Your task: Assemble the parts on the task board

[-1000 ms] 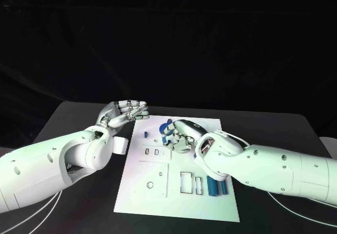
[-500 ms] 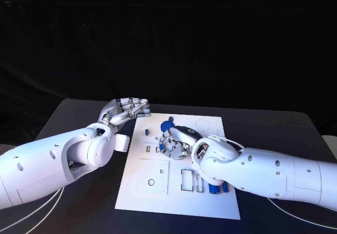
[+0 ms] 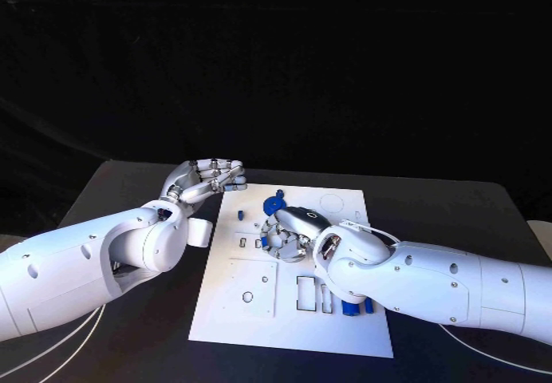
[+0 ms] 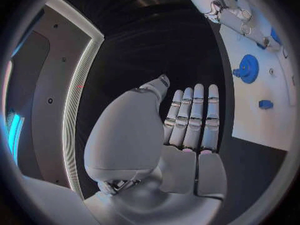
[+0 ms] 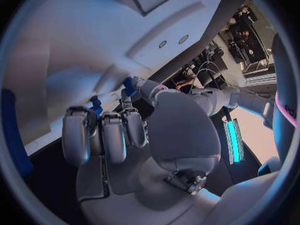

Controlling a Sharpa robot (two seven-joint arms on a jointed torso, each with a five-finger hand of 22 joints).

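Two white arms reach over the black table [image 3: 460, 207]. The white board [image 3: 340, 323] lies flat in the middle of it, with dark table showing along every edge.

The left hand [image 3: 207, 182] sits off the board, just past its far left corner, above bare table. Its fingers [image 4: 194, 116] are stretched out nearly straight, side by side, and nothing is in them. The space around this hand is open.

The right hand [image 3: 290, 233] is low over the middle of the board, knuckles up, fingers [image 5: 106, 135] bent down toward the surface. From the wrist camera a small blue piece [image 5: 129, 85] shows at the fingertips, close to the thumb. I cannot tell if the hand has hold of it or just touches it.

One round blue piece [image 3: 274, 204] stands on the board just beyond the right hand, toward the far edge. One little blue piece [image 3: 238, 215] sits near the board's left edge. More blue pieces [image 3: 351, 306] lie by the right edge, partly hidden under the right arm. The near half of the board, on the left side, has white cut-outs and plenty of room.
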